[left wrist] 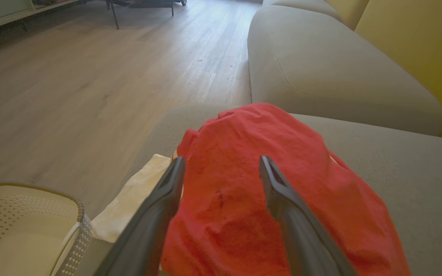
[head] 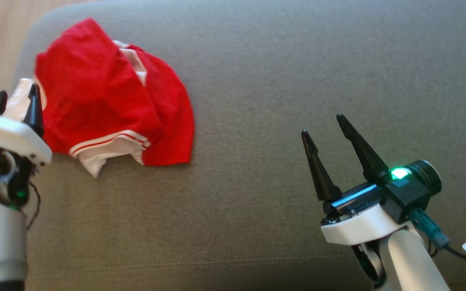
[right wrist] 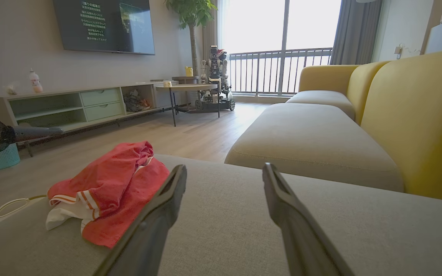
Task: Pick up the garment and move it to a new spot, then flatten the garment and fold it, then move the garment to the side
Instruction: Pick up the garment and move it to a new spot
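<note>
Judging by how things lie, the task is at its very start. The crumpled red fabric garment with white striped trim point(head: 111, 101) sits in a heap on the broad grey upholstered sofa cushion point(head: 297, 81). It is not lifted, flattened or folded. The left jaws stand wide apart and hold nothing. Their long dark fingers point(left wrist: 167, 195) hover at the garment's near edge, with the red cloth between and just ahead of the tips, though I cannot tell whether they touch it. A pale cream flap of cloth point(left wrist: 136, 199) lies just outside one finger. The right jaws are also apart and empty, over bare cushion, with the garment well off to their left. Picking up, moving, flattening, folding and setting aside all appear to remain, but the first grasp looks close.
</note>
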